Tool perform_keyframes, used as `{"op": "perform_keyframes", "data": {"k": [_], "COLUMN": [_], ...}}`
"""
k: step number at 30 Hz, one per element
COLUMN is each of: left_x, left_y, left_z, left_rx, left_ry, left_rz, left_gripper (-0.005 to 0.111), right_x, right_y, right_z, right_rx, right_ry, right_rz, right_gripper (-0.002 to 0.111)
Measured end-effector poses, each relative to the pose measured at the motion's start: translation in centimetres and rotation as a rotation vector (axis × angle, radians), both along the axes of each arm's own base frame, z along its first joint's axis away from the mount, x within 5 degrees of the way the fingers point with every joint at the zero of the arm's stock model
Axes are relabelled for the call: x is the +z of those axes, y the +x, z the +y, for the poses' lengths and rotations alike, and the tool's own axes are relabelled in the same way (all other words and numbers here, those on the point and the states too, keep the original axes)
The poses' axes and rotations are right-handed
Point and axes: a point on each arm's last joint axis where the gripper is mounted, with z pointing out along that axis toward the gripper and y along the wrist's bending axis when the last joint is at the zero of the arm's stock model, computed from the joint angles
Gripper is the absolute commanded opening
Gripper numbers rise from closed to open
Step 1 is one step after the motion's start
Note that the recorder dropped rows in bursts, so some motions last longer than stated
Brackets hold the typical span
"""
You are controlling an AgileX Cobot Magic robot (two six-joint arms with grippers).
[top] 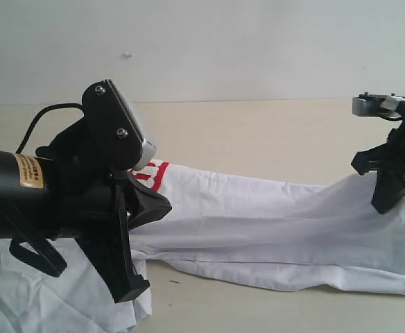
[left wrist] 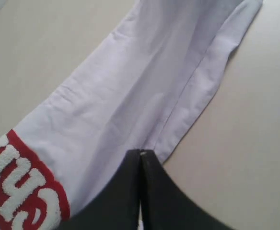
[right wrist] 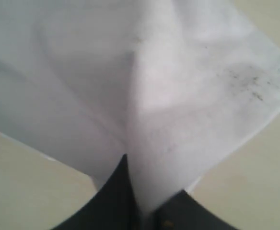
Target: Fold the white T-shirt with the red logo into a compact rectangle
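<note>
- Exterior view: the white cotton T-shirt (top: 258,215) lies on the beige desk (top: 258,132), drawn out into a long band between the two arms. Its near-left part is bunched flat under the left arm. The red logo patch with fuzzy white letters (top: 154,173) peeks out just behind the left tool (top: 147,205). That tool is raised above the band's left end. The right tool (top: 386,198) holds the right end raised off the desk, so the cloth rises to a peak there.
- Judgement: a lengthwise fold looks to be in hand, with only the right end gripped. The next move calls for the right arm to lay the raised edge down and let go, so it lands flat and aligned.
- Left wrist view: the left tool (left wrist: 141,160) has its jaws pressed together, and the T-shirt (left wrist: 145,86) lies well below their tip, not pinched. The logo (left wrist: 20,191) lies beside it, the desk (left wrist: 255,143) bare on the other side.
- Right wrist view: the right tool (right wrist: 145,211) is closed on a wedge of the T-shirt (right wrist: 178,96), which fans outward from between the jaws above the desk (right wrist: 25,182).
</note>
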Motion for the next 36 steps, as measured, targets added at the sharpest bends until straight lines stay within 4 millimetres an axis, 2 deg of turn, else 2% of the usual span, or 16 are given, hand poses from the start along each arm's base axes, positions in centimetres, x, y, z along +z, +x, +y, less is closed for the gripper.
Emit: {"op": "perform_keyframes", "data": {"k": [1,3,5,7,9,10,12,14,17,20,22,24,28,30,33,36], "left_x": [0.0,0.0,0.0,0.0,0.0,0.0,0.0,0.0,0.0,0.0,0.0,-0.1,-0.7,-1.1,-2.2,-3.4], "left_y": [0.0,0.0,0.0,0.0,0.0,0.0,0.0,0.0,0.0,0.0,0.0,0.0,1.2,2.6,5.1,7.2], "left_z": [0.0,0.0,0.0,0.0,0.0,0.0,0.0,0.0,0.0,0.0,0.0,0.1,1.4,2.6,4.5,5.4], "left_rx": [0.0,0.0,0.0,0.0,0.0,0.0,0.0,-0.002,-0.003,-0.005,-0.005,-0.011,0.062,0.147,0.288,0.378], "left_ry": [0.0,0.0,0.0,0.0,0.0,0.0,0.0,0.002,0.004,0.007,0.007,0.017,0.007,0.002,0.006,0.012], "left_rz": [0.0,0.0,0.0,0.0,0.0,0.0,0.0,0.0,-0.002,0.0,0.0,-0.008,-0.047,-0.036,0.027,0.1], "left_gripper": [0.0,0.0,0.0,0.0,0.0,0.0,0.0,0.0,0.0,0.0,0.0,0.0,0.0,0.0,0.0,0.0], "right_x": [-0.7,-2.0,-3.0,-3.7,-3.3,-2.4,-1.3,-0.1,0.5,0.4,0.1,-0.4,-2.0,-3.2,-5.7,-8.0], "right_y": [0.1,0.3,0.5,0.8,1.5,1.7,1.4,0.1,-1.5,-2.5,-2.3,-1.4,1.1,2.1,2.9,3.3], "right_z": [-0.7,-2.0,-3.0,-3.3,-2.9,-2.4,-1.7,-0.9,-0.6,-0.2,-0.3,-0.5,-1.1,-1.2,-1.2,-1.3], "right_rx": [-0.006,-0.048,-0.073,-0.099,-0.136,-0.146,-0.137,-0.132,-0.135,-0.133,-0.129,-0.137,-0.159,-0.159,-0.143,-0.131], "right_ry": [-0.078,-0.213,-0.315,-0.343,-0.295,-0.241,-0.165,-0.104,-0.09,-0.068,-0.077,-0.097,-0.122,-0.119,-0.101,-0.086], "right_rz": [0.019,0.058,0.085,0.092,0.068,0.06,0.061,0.055,0.034,-0.007,-0.058,-0.139,-0.234,-0.207,-0.073,0.043], "right_gripper": [0.034,0.039,0.039,0.038,0.034,0.032,0.03,0.03,0.028,0.018,0.007,0.0,0.0,0.0,0.0,0.0]}}
